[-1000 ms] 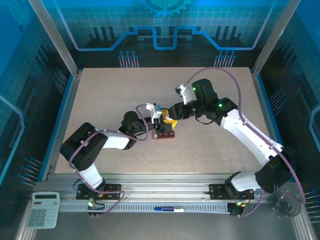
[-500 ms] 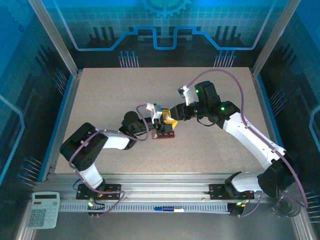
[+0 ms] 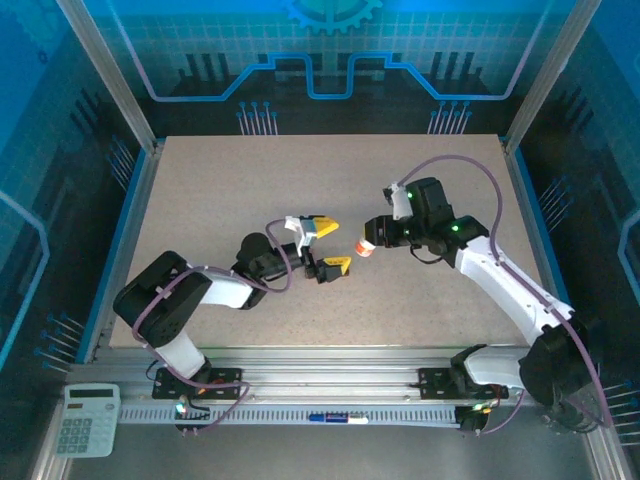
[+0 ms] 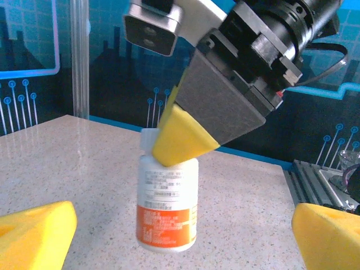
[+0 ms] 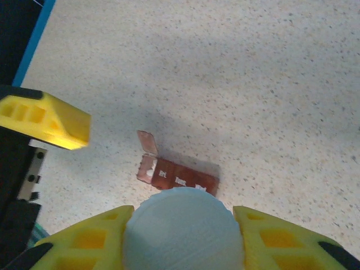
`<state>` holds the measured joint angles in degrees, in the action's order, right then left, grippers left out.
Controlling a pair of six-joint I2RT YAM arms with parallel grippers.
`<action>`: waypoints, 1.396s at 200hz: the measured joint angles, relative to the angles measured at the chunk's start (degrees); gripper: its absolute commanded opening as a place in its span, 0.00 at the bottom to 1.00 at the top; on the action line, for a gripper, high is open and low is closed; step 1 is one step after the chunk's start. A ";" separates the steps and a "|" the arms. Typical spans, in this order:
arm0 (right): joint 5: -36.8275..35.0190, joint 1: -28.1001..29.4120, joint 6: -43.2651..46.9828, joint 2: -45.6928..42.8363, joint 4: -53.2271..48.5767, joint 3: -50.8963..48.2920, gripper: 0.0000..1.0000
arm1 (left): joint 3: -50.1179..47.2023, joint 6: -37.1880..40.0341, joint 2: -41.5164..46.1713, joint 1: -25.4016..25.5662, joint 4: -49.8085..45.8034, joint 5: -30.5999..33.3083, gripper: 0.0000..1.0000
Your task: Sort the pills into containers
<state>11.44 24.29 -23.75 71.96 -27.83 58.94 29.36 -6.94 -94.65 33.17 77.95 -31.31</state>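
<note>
Containers [image 5: 179,175] on table [image 5: 270,84], end lid up, contents unclear. Left jaws wide; right jaws clamp white bottle [image 5: 183,230].

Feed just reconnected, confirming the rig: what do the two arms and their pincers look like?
The left arm and right arm have white shells, black joints and a loose purple cable each. Green lights glow on the right arm. The left pincer and right pincer carry yellow wedge-shaped pads on dark grey blocks.

Blk/wht arms [image 3: 500,280], purple cables [image 3: 450,157], yellow fingers [image 4: 34,233]
</note>
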 measured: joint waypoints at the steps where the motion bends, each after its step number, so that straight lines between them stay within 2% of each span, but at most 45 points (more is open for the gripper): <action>1: -0.09 0.00 0.00 -0.09 0.00 -0.11 0.25 | -0.04 0.02 0.04 0.00 0.00 0.02 0.99; 96: -12.50 0.20 1.01 -12.61 -0.74 -19.17 0.25 | -3.63 0.02 2.01 0.00 0.42 6.23 0.99; 131: -17.59 3.04 -0.72 -15.10 -1.55 -24.41 0.25 | -4.48 0.02 3.10 0.00 0.42 8.00 0.99; 176: -25.09 6.05 -4.61 -18.08 -2.80 -27.96 0.25 | -4.94 0.90 3.56 0.00 0.37 10.56 0.99; 210: -29.88 7.61 -7.43 -20.50 -4.13 -28.94 0.29 | -5.14 1.16 4.35 0.00 -0.94 12.13 0.99; 279: -32.89 8.79 -11.08 -19.45 -6.78 -28.96 0.35 | -5.14 2.36 6.62 0.00 -4.44 13.97 0.99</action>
<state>-21.45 33.08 -34.83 52.51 -34.61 29.98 24.23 -4.58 -88.03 33.17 73.52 -17.34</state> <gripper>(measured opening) 0.406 0.990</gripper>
